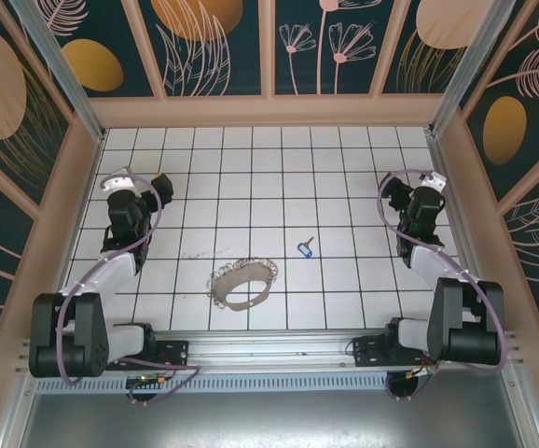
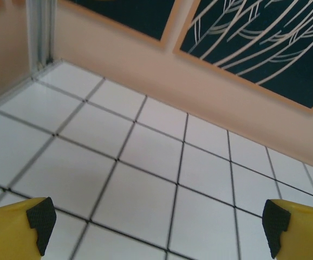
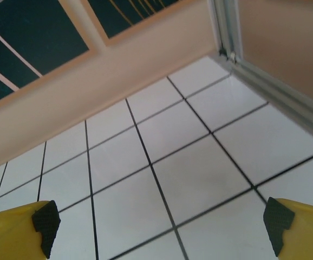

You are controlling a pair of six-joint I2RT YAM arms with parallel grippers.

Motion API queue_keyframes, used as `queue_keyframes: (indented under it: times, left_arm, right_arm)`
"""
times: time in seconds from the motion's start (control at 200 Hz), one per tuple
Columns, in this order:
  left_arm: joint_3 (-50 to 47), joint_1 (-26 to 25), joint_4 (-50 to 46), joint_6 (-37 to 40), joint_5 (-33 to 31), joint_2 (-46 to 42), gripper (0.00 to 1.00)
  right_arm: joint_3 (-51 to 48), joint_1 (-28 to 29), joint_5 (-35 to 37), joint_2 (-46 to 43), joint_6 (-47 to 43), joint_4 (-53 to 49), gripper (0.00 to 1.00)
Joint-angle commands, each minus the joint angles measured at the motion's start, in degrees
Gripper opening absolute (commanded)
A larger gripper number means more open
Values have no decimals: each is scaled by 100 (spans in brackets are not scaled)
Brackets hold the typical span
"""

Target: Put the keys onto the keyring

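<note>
My left gripper (image 2: 159, 225) and right gripper (image 3: 162, 227) both gape empty, and the small blue-headed, silver-bladed key (image 1: 305, 248) lies nearer the right one, off to its left.

From my top view, the keyring (image 1: 242, 285) lies on the table (image 1: 251, 177) in the lower middle of the frame, a little left of centre and close to the near edge. The key (image 1: 305, 248) lies on the table up and to the right of it, near but not touching. The left gripper (image 1: 160, 184) sits at middle left and the right gripper (image 1: 387, 194) at middle right, both well apart from the key and keyring, which lie between them. In my left wrist view, the back wall (image 2: 210, 81) runs behind the table, with a corner post (image 2: 40, 32) at upper left. In my right wrist view, the post stands at upper right.
</note>
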Motion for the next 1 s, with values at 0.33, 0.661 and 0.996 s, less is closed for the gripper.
queue_keyframes:
  times: [0.33,0.661,0.996]
  left_arm:
    - [-187,-1240,-1743,-1740,1225,-799,98]
    - [-319,-3065,-1711,-2909,914,-590,99]
    - [-422,-4287,-855,-3695,644,104,98]
  right_arm:
    - [82,1395,-1087,-459,-2,-1843,76]
    - [-300,2268,-1232,-600,808,-1695,74]
    - [-265,2425,-745,-266,1075,-1639,78]
